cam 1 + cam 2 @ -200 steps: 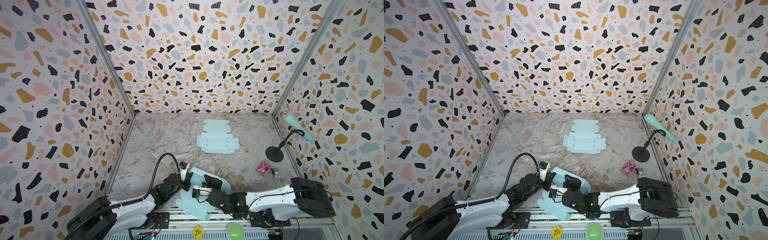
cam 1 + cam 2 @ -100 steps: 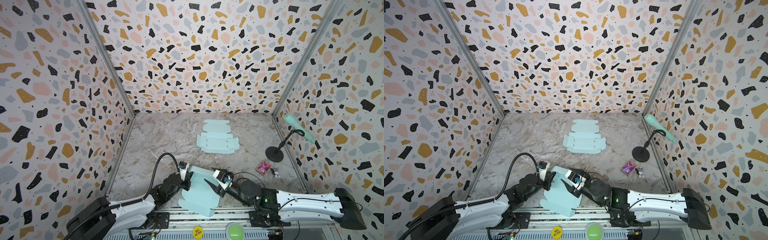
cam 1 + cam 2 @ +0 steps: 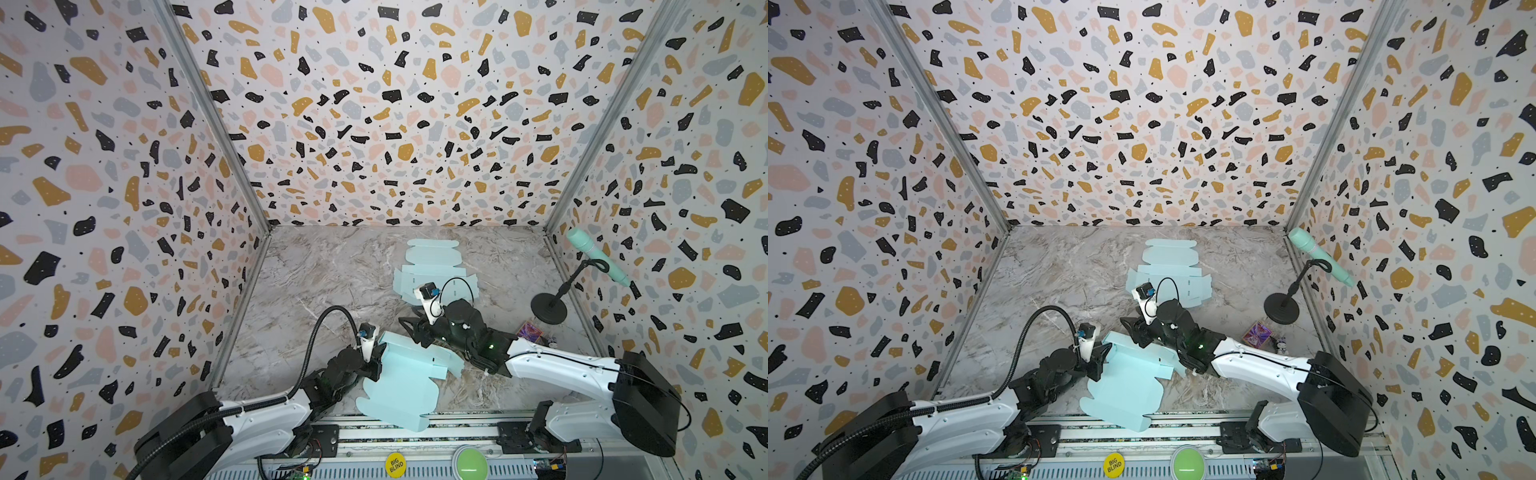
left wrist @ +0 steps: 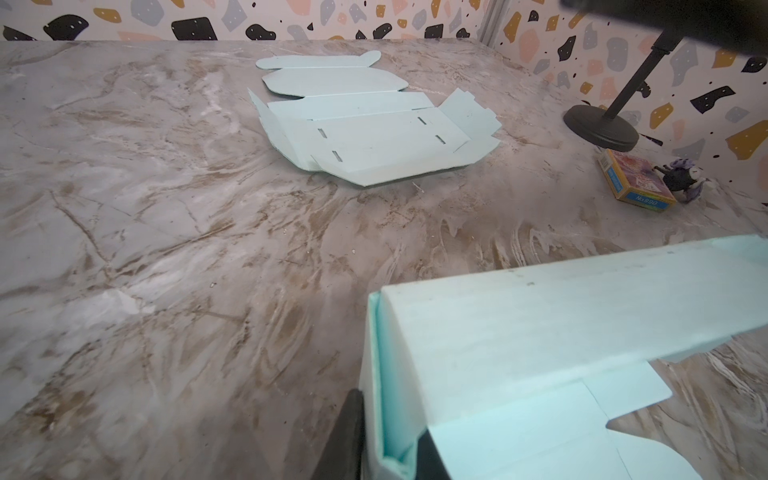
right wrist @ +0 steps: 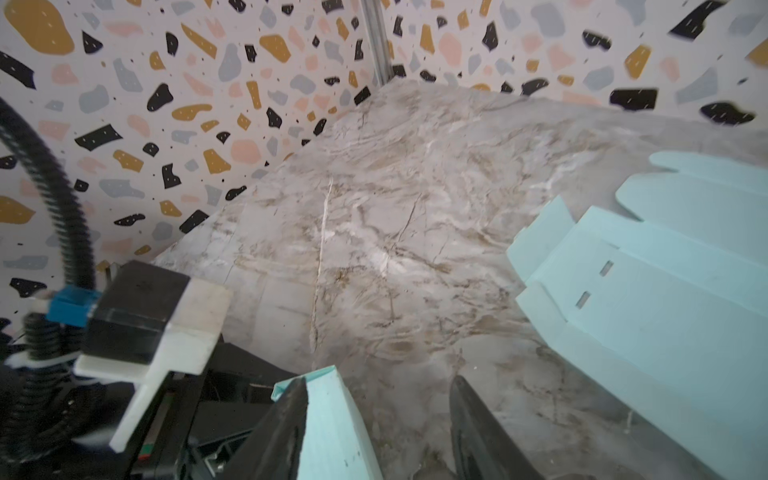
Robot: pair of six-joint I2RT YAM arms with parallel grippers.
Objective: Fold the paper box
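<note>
Moved: my right arm has swung away from the front rail [image 3: 478, 419]. The right gripper [image 3: 409, 328] is now at the far edge of the paper box [image 3: 405, 374], which has turned a little and lies more flat.
Top views, box: in both top views the paper box lies at the near edge of the table [image 3: 316, 291], with its front tongue over the front rail. I judge it only partly folded.
Top views, left gripper: the left gripper [image 3: 374, 362] bites the left edge of the box. I think it is an anchor, so the sheet does not slide.
Top views, spare: a second flat blank [image 3: 434, 270] lies further back, well apart from the box.
Top views, writing: a yellow sticker [image 3: 395, 464] reads "BIG BLIND", beside a green button [image 3: 469, 463].
Left wrist view, pincer: the fingers [image 4: 351, 436] are together, clamped on the doubled side wall of the box.
Left wrist view, writing: a small card packet [image 4: 636, 183] near the microphone stand [image 4: 600, 129] shows "No." and figures I cannot read surely.
Right wrist view, pincer: the fingers [image 5: 482, 432] stand apart. The raised box wall only shows behind one finger, so nothing is gripped. I judge it is there to push this wall upright.
</note>
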